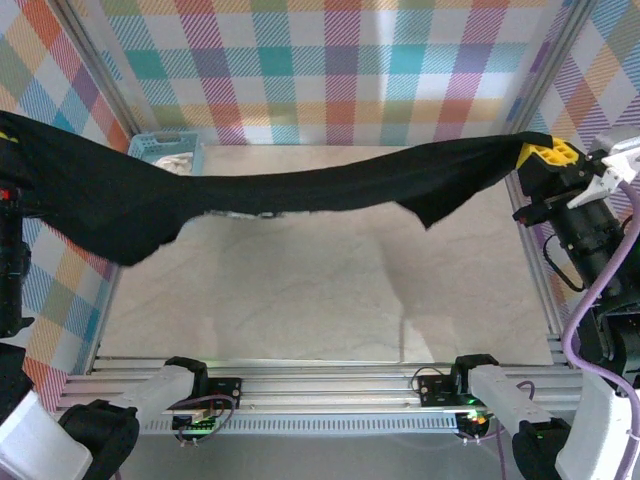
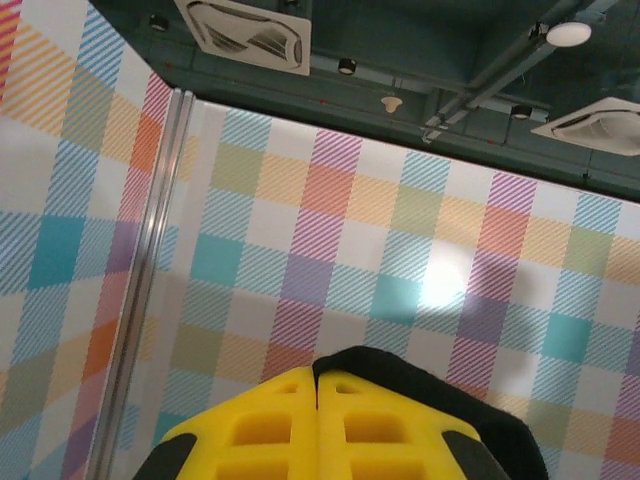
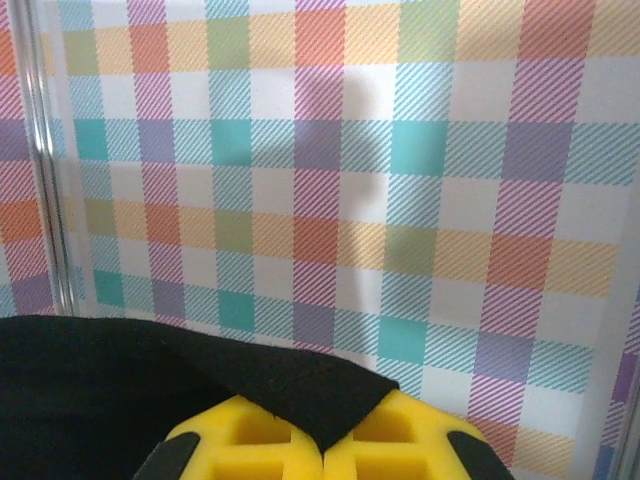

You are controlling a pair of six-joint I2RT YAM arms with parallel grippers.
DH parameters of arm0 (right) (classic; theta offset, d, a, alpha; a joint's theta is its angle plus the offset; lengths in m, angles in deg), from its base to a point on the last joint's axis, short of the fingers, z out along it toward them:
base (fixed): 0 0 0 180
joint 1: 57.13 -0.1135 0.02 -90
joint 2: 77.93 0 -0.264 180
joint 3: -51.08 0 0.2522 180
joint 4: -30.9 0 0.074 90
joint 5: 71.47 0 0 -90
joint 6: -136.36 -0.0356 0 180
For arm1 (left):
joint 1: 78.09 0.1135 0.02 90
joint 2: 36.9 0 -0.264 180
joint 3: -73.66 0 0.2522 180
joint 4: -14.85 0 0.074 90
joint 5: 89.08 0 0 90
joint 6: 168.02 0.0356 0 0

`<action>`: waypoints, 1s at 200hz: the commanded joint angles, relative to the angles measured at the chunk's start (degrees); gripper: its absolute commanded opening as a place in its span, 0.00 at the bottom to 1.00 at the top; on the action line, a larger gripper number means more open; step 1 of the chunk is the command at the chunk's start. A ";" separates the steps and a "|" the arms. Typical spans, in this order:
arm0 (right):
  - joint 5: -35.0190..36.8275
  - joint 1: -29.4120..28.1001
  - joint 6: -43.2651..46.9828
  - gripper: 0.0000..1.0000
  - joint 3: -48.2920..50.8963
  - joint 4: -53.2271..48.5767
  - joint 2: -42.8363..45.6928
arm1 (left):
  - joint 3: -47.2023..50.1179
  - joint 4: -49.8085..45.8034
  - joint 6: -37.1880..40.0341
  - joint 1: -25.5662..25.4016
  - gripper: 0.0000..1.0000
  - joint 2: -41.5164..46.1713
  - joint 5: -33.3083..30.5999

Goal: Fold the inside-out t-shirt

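**A:** Where is the inside-out t-shirt (image 1: 300, 190)?

**B:** Up in the air, stretched as a long black band from one side of the workspace to the other, well above the table (image 1: 300, 300); it sags a little in the middle, and a loose flap hangs down near each end.

**A:** What holds it?

**B:** Both arms. The right gripper (image 1: 548, 153), at the right end, has its yellow fingers clenched on the black cloth; its wrist view shows a fold pinched right where the two fingers meet. The left gripper (image 2: 318, 385) is pressed closed as well, with a black edge of the shirt curling around its fingertips.

**A:** And around it?

**B:** A blue basket (image 1: 165, 148) stands at the far left corner of the table, partly behind the shirt; a white-cream cloth (image 1: 178, 160) lies in it. Checked walls (image 1: 340, 60) close the space in.
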State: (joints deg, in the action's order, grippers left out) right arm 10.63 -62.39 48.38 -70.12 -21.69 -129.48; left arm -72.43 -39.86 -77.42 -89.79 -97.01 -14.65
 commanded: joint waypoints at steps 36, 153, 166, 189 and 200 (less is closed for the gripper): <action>0.15 0.25 1.57 0.00 -3.71 0.72 -7.70 | -11.19 0.88 6.98 0.50 0.00 -19.84 -4.04; 16.02 0.36 1.06 0.24 -30.69 8.50 -74.39 | -33.35 18.16 2.17 6.12 0.32 -81.41 7.09; 18.28 0.53 1.34 0.35 -43.42 1.97 -83.14 | -33.34 18.27 0.82 6.17 0.55 -83.69 7.63; 20.20 0.45 1.78 0.41 -55.35 -5.85 -89.38 | -33.13 12.60 -2.52 6.17 0.73 -83.14 9.61; 20.13 0.34 1.36 0.42 -52.95 -7.49 -87.56 | -32.62 8.35 -5.31 6.12 0.77 -81.49 11.37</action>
State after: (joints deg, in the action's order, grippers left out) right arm 27.13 -62.28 50.07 -118.14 -21.65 -222.79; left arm -102.68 -29.58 -77.18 -83.89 -185.95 -7.44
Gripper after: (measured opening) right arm 0.408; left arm 0.741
